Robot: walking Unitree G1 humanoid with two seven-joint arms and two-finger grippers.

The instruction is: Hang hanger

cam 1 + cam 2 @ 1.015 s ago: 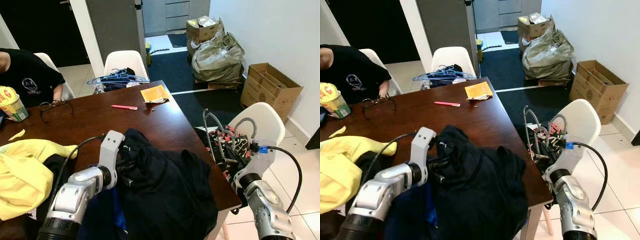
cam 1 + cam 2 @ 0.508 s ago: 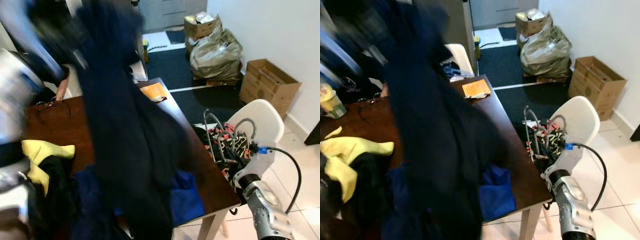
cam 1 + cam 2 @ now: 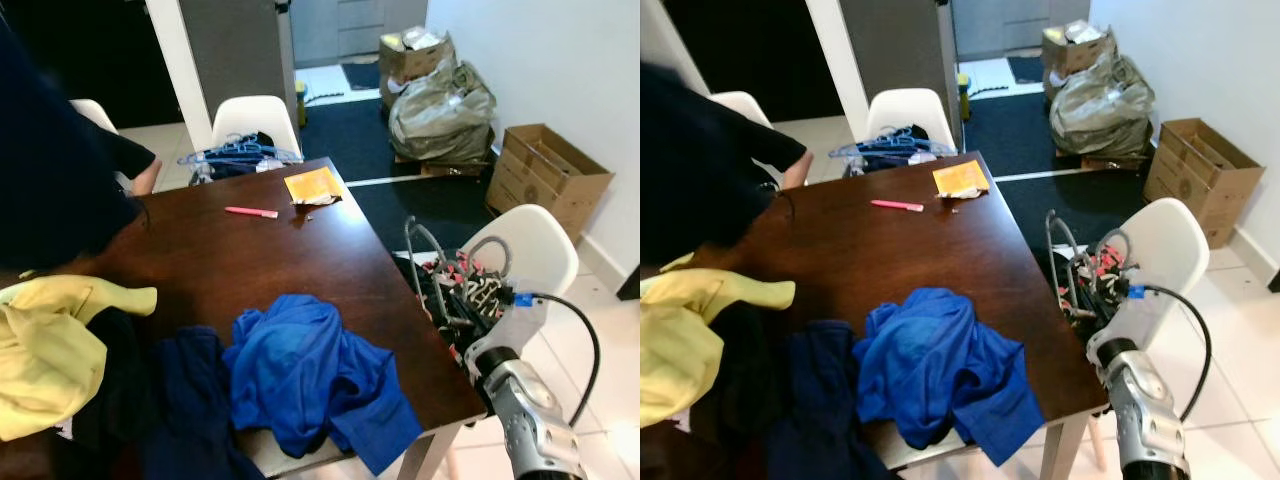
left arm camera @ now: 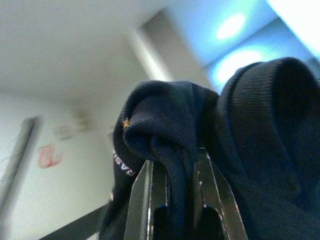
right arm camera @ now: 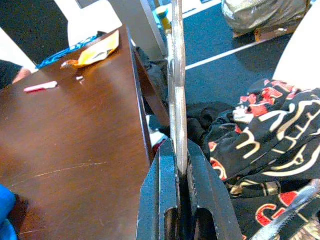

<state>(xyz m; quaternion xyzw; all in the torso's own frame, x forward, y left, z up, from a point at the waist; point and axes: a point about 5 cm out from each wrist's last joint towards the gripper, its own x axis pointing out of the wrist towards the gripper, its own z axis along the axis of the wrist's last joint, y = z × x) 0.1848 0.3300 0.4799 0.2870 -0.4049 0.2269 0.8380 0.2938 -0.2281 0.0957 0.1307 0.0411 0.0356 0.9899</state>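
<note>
My right gripper [image 5: 181, 150] is shut on a grey metal hanger [image 5: 177, 85], held edge-on beside the table's right edge. In the left eye view the hanger [image 3: 413, 243] rises above a white chair [image 3: 545, 245] piled with black, red and white clothes. My left gripper [image 4: 172, 167] is shut on a fold of a dark navy garment [image 4: 260, 130] and points up at the ceiling. That garment [image 3: 50, 160] hangs high at the far left of the left eye view.
A dark wooden table [image 3: 250, 255] carries a blue garment [image 3: 310, 370], a yellow one [image 3: 50, 340], a pink pen [image 3: 250, 212] and an orange packet [image 3: 312, 186]. Blue hangers [image 3: 235, 155] lie on a far chair. A person's arm [image 3: 145, 172] shows at left. Boxes [image 3: 545, 175] stand right.
My left arm has swung the dark garment up off the table and over to the left, uncovering the blue garment. My right gripper still holds the hanger by the chair.
</note>
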